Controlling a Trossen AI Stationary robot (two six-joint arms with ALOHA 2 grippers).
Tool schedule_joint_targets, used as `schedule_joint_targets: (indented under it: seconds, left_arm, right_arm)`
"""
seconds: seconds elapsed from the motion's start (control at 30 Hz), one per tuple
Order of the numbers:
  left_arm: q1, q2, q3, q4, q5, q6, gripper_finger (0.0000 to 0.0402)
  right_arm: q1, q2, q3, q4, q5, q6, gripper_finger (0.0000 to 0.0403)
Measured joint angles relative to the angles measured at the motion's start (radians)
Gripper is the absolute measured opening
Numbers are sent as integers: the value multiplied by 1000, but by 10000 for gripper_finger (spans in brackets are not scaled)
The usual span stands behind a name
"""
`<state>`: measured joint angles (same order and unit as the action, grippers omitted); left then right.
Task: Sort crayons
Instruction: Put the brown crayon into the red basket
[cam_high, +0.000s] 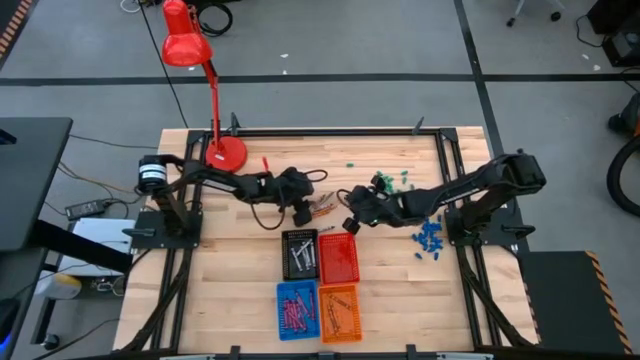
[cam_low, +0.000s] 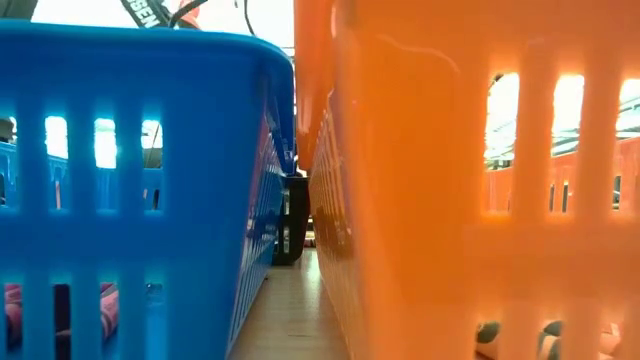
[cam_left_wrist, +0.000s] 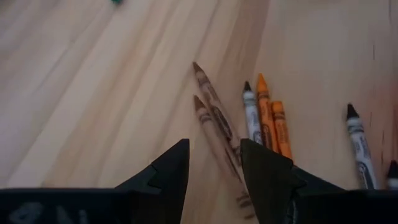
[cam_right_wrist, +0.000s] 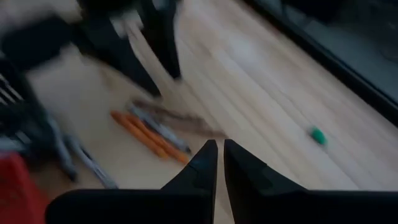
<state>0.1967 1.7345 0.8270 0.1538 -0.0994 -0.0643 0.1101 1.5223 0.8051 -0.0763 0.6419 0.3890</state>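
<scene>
Left gripper (cam_left_wrist: 214, 165), jaws apart, straddles brown crayons (cam_left_wrist: 214, 115) beside orange crayons (cam_left_wrist: 273, 121).

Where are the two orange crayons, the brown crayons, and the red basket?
orange crayons (cam_left_wrist: 273, 121): left wrist view, on the paper wrappers.
brown crayons (cam_left_wrist: 214, 112): left wrist view, mid-shaft.
red basket (cam_high: 338, 258): high view, on its floor.

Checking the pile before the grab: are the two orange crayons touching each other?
Touching. The left wrist view shows the two orange crayons lying side by side with no gap between them.

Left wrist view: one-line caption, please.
Open left gripper over two brown crayons, with orange crayons alongside on the wooden table.
</scene>
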Motion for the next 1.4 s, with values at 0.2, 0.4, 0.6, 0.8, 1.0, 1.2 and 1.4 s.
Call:
schedule_joint_targets:
  seconds: [0.2,0.4,0.6,0.8,1.0,1.2,1.4]
  left_arm:
    - [-1,74,58,-17,0,0,155]
    - [19,113,80,-15,0,-6,155]
    - [36,138,80,-8,0,-46,155]
    - [36,148,83,-32,-5,-54,155]
    - [36,144,86,-84,-3,-57,148]
    - [48,143,86,-128,4,-55,95]
    - [49,143,85,-143,0,-47,30]
  right_arm:
    - [0,23,-99,351,-53,-164,34]
    - [-15,31,-128,419,-68,-290,34]
    - [-58,30,-127,420,-109,-363,34]
    - [-96,30,-127,408,-177,-378,34]
    - [-112,30,-127,404,-192,-401,34]
    - [-113,30,-127,404,-192,-425,34]
    - [-109,30,-127,404,-192,-442,34]
